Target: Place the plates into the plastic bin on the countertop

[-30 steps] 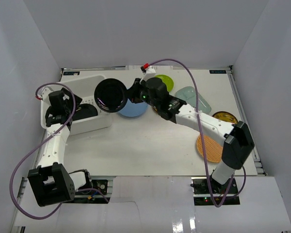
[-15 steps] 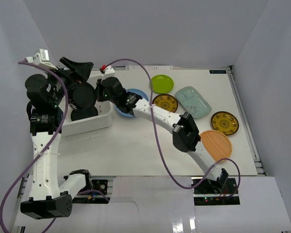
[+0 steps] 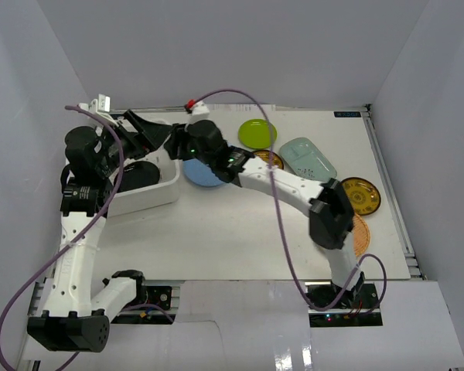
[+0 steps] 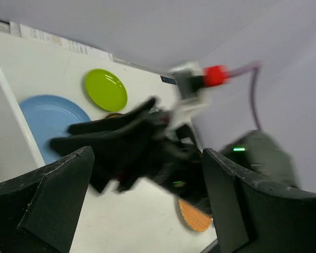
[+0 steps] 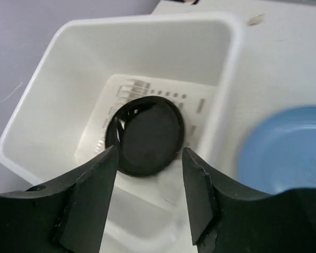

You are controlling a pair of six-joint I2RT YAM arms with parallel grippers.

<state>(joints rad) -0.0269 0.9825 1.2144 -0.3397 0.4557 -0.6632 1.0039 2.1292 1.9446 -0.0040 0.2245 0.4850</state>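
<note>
Pale grey walls [image 3: 31, 77] close round the white worktop [image 3: 232, 232], and at its 9 o'clock side sits the plastic bin [image 3: 139, 199], with a glossy black plate [image 5: 147, 136] lying on its slotted bottom. By the bin's 3 o'clock rim hangs the right end effector [image 5: 148, 152], fingers spread and nothing between them; to my eye that suits a drop from above, not a grasp. Just beside the bin, at its 3 o'clock, lies the blue plate [image 3: 201, 174], the nearest and probably the handiest next pick. Beyond it are the lime green plate [image 3: 257, 133] toward 1 o'clock, the mint oblong plate [image 3: 309, 158], a gold-and-black plate [image 3: 358, 195] toward 3 o'clock, and the tan woven plate [image 3: 361, 232], partly under the right arm. The left end effector [image 4: 147, 153] is raised near the bin's far rim, fingers wide apart and empty, likely held high to leave the right arm room. Only the right wrist view looks straight into the bin. The left wrist view, blurred, catches the right arm's tip between its own fingers. Only the top view shows all the plates at the 3 o'clock side.
</note>
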